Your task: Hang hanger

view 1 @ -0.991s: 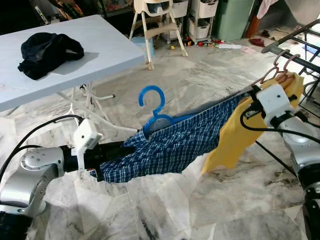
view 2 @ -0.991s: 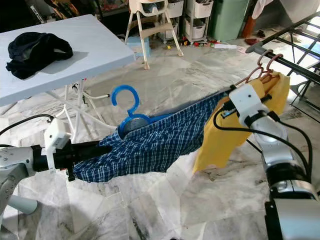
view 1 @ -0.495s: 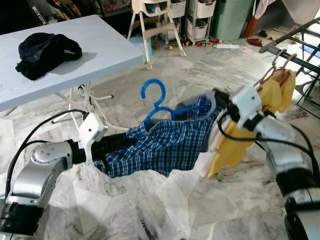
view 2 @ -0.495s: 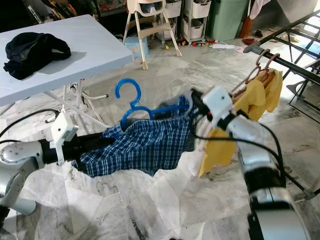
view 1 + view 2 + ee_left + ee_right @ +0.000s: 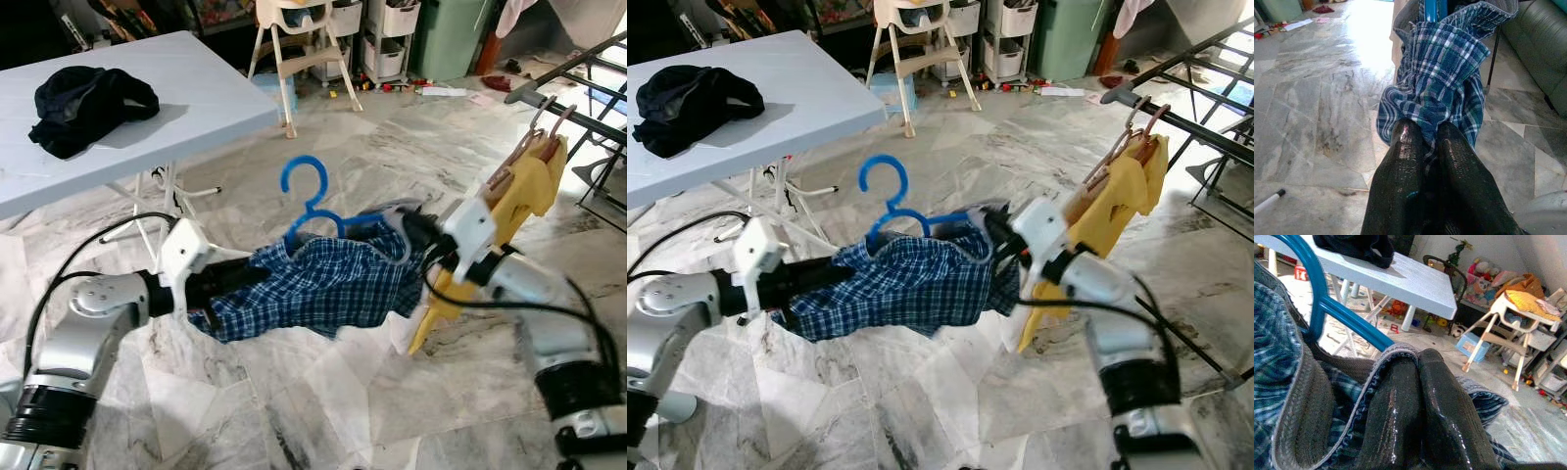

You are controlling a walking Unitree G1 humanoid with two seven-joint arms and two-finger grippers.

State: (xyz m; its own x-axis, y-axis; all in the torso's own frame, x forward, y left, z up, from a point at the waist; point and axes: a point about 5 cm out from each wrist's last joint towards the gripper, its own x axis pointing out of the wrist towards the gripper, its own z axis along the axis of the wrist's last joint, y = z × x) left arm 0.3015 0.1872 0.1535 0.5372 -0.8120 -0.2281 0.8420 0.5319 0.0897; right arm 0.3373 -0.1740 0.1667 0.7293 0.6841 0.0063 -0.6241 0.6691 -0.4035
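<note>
- The left gripper has its two black fingers pinched together on one end of a blue-and-white plaid cloth shirt, with a fold of the fabric squeezed between them.
- The right gripper is clamped on the opposite end of the same shirt, its fingers closed over the grey inner edge of the cloth.
- The shirt hangs slack in the air between the two grippers, above a pale marble-patterned tile floor, sagging in the middle.
- A blue plastic clothes hanger sits inside the shirt; its hook stands upright above the cloth, closer to the left gripper than to the right one, and its blue arm runs just beside the right gripper's fingers.
- Just behind the right gripper, a yellow garment hangs on brown hangers from a dark metal drying rack rail.
- Well beyond the left gripper stands a white folding table with a crumpled black garment lying on top.
- Farther back, past both grippers, a white and beige high chair stands on the floor, with small toys scattered near it.
</note>
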